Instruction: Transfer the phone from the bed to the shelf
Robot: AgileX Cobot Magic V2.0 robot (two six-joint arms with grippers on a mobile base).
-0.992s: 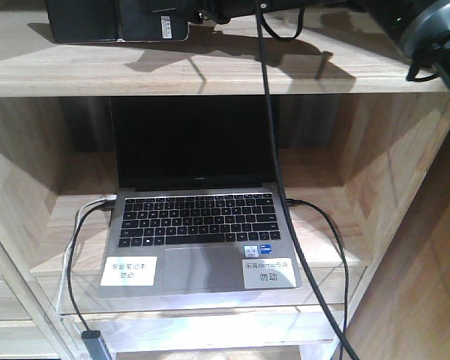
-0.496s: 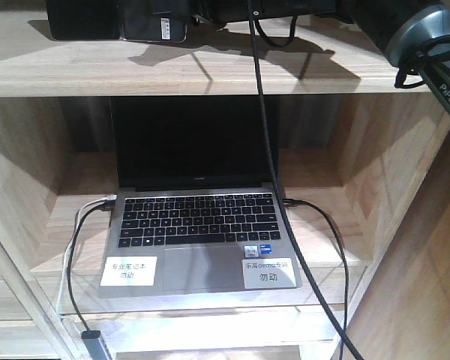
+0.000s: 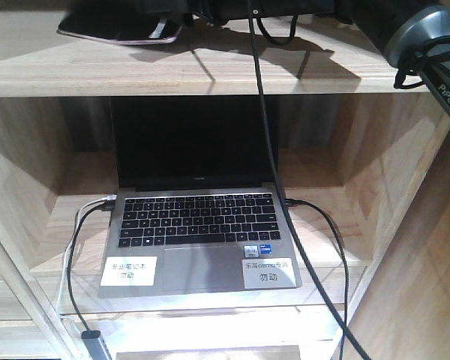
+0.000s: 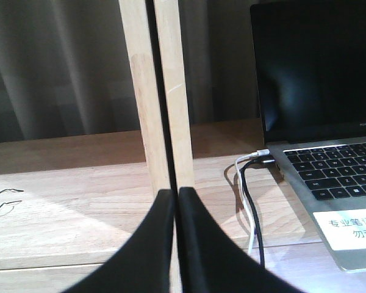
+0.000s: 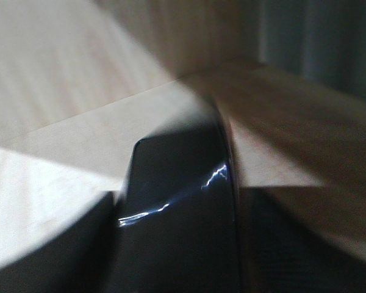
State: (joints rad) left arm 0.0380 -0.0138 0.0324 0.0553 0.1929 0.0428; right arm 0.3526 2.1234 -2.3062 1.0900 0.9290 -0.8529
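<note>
phone point(image 3: 120, 28) sits at the far left of the shelf's point(image 3: 210, 71) top plank in the front view, glossy black face tilted toward the camera, pinkish edge along its lower rim, white sticker near its right end. it looks canted rather than flat; whether its far edge touches the wood i cannot tell. right gripper point(image 5: 171, 244) shows in its own wrist view only as a blurred dark mass with the phone's black slab running forward out of it over pale plank, so it reads as opening around the phone's near end, though the blur hides the fingertips themselves. right arm point(image 3: 405, 30) crosses the top right corner, a black cable point(image 3: 264, 135) dropping from it in front of the open laptop point(image 3: 199, 217) one level down. left gripper point(image 4: 175, 244) idle, its two black fingers point(image 4: 152, 244) pressed together with nothing between them, facing a slanted wooden upright point(image 4: 155, 91) beside the laptop's cords. judgement: step in hand is setting the phone down on the top plank. to do it well, level the slab first, lower until the whole back is borne by wood, keep it well inside the front lip, then part the jaws only a little and draw straight back so nothing drags it. mind the hanging cable near the laptop screen on retreat.
</note>
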